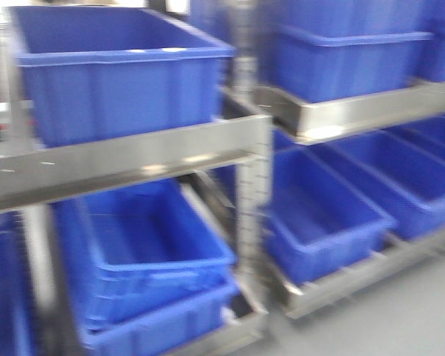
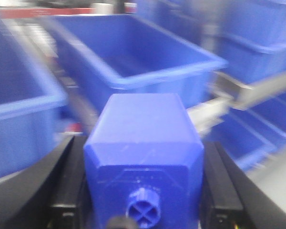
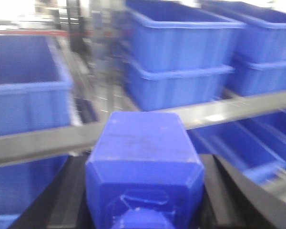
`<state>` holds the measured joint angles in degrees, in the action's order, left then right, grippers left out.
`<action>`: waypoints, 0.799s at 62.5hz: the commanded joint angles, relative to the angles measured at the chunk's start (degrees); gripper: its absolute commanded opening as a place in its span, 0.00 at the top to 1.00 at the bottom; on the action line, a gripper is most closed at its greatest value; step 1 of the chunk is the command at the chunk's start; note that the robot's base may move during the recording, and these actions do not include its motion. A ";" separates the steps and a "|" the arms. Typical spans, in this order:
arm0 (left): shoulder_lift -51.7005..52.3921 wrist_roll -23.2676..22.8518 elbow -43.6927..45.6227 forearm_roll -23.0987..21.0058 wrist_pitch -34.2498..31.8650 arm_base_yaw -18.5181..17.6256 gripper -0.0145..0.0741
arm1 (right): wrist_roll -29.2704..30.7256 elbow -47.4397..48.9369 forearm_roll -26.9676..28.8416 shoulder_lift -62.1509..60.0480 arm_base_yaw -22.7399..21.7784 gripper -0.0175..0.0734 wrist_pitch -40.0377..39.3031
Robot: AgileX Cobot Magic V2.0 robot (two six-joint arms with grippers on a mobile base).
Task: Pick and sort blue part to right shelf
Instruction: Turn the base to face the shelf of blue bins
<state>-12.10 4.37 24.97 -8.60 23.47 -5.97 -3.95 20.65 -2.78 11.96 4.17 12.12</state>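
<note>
Carrying is the step now, I think, since all three pictures are smeared. The blue part sits in the right gripper. Its black fingers press on both sides of the part, and the wide cap points back at the camera. The left gripper is clamped the same way on another block. That one has a tiny round knob and is not for this job. To do the step well, hold the blue part tight all the way and do not loosen until it is over a bin. Go to the right shelf, not the left shelf. The low bins there are open on top, so they look easy to reach. Which one is meant I cannot tell. Bring the right arm in above a rim without bumping the shelf. Go down low and only then let go, so the part does not bounce out. The left gripper should not let go at all. Now the count: two grippers and two blocks, one block in each. The front view shows two shelves and about nine bins. Blur and the picture edges hide some bins, so that last number is not sure.
</note>
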 commanded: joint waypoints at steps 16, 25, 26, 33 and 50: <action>-0.55 0.03 1.72 -0.22 -4.72 -0.11 0.46 | 0.33 1.51 -0.54 0.46 -0.45 0.34 -5.58; -0.55 0.03 1.72 -0.22 -4.72 -0.11 0.46 | 0.33 1.51 -0.54 0.46 -0.45 0.34 -5.58; -0.55 0.03 1.72 -0.22 -4.72 -0.11 0.46 | 0.33 1.51 -0.54 0.46 -0.45 0.34 -5.58; -0.55 0.03 1.72 -0.22 -4.72 -0.11 0.46 | 0.33 1.51 -0.54 0.46 -0.45 0.34 -5.58; -0.55 0.03 1.72 -0.22 -4.72 -0.11 0.46 | 0.33 1.51 -0.54 0.46 -0.45 0.34 -5.58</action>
<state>-12.10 4.37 24.97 -8.60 23.47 -5.97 -3.95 20.65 -2.78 11.96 4.17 12.12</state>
